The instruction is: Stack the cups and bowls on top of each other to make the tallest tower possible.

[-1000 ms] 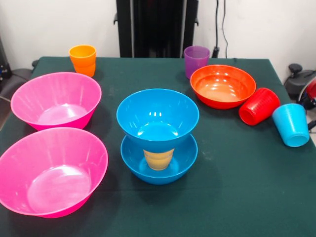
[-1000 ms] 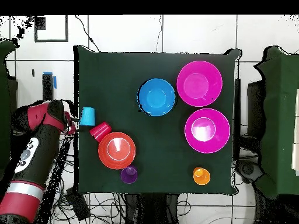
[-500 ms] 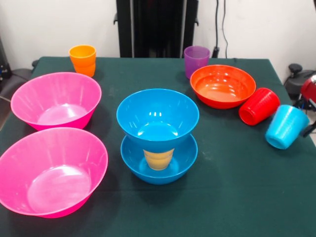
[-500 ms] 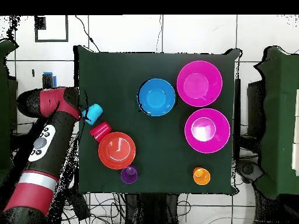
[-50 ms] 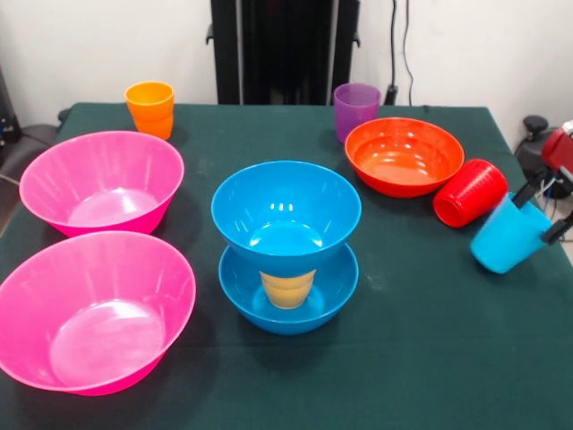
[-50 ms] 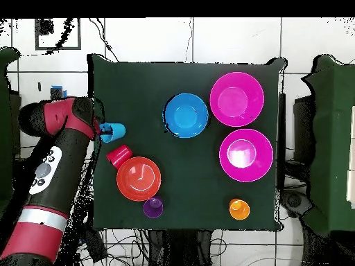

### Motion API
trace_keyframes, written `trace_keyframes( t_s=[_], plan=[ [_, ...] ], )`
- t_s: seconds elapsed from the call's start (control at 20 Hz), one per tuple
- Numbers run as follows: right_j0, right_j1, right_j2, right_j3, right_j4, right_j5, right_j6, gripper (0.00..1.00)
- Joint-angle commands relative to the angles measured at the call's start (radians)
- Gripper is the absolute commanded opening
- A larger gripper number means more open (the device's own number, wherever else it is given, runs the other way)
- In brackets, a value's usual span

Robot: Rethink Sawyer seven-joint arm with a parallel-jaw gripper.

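Observation:
My gripper [image 5: 544, 210] comes in at the table's right edge and is open at the rim of the light blue cup [image 5: 504, 236], which stands tilted on the cloth beside the red cup [image 5: 470, 193]. From overhead, the gripper [image 6: 102, 130] is at the same cup [image 6: 115, 131] at the table's left edge. Mid-table stands the tower: a blue bowl [image 5: 286, 210] rests on a yellow cup [image 5: 287, 288] inside a lower blue bowl [image 5: 288, 309]. Looking straight down, only the top blue bowl [image 6: 186, 115] shows.
Two pink bowls [image 5: 101, 184] [image 5: 94, 309] stand at the left. An orange-red bowl [image 5: 404, 157] sits behind the red cup, which lies on its side. A purple cup [image 5: 356, 109] and an orange cup [image 5: 150, 107] stand near the far edge.
The arm has swung in over the table's edge. The light blue cup has tipped partly upright on the cloth and moved a little toward the table's middle with the gripper.

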Motion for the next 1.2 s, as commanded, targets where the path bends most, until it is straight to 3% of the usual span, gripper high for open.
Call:
trace_keyframes(
  t_s=[0.05,0.35,0.65,1.2],
  plan=[
    [-0.057,0.023,0.135,-0.009,-0.133,-0.110,-0.192,1.00],
    [-0.057,0.074,0.129,-0.051,-0.166,-0.162,-0.132,1.00],
    [-0.084,0.108,0.179,-0.063,-0.162,-0.229,-0.124,1.00],
    [-0.126,0.066,0.261,-0.058,-0.148,-0.127,-0.180,1.00]
  ],
)
